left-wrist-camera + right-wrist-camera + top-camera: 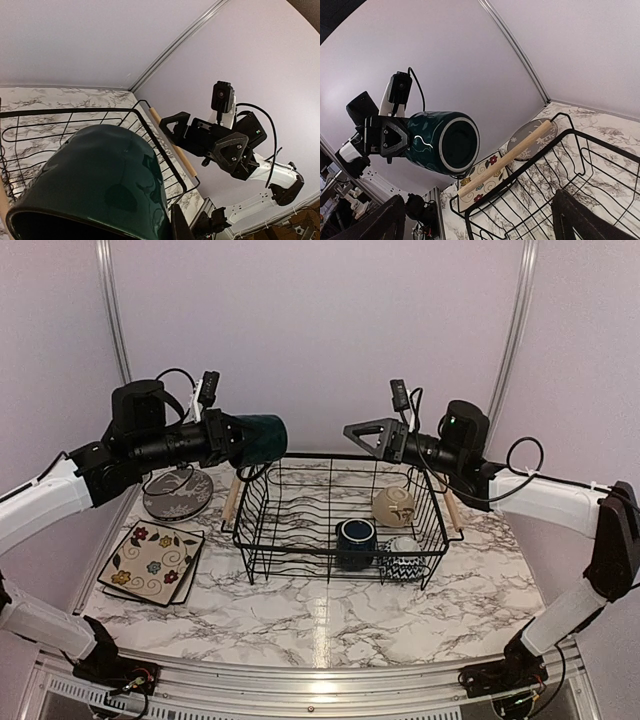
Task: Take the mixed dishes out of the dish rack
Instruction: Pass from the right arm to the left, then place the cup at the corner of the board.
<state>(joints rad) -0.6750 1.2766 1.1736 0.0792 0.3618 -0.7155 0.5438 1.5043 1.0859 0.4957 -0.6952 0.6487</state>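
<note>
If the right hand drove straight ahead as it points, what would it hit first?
Probably the dark mug held in the left hand, above the dish rack's left end; depth is unclear.

No legible text — none on anything

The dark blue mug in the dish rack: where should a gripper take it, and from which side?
Probably around its body, from straight above: the dark blue mug seems to stand upside down in the dish rack, base up, so one finger can go on either side. I see no handle.
</note>
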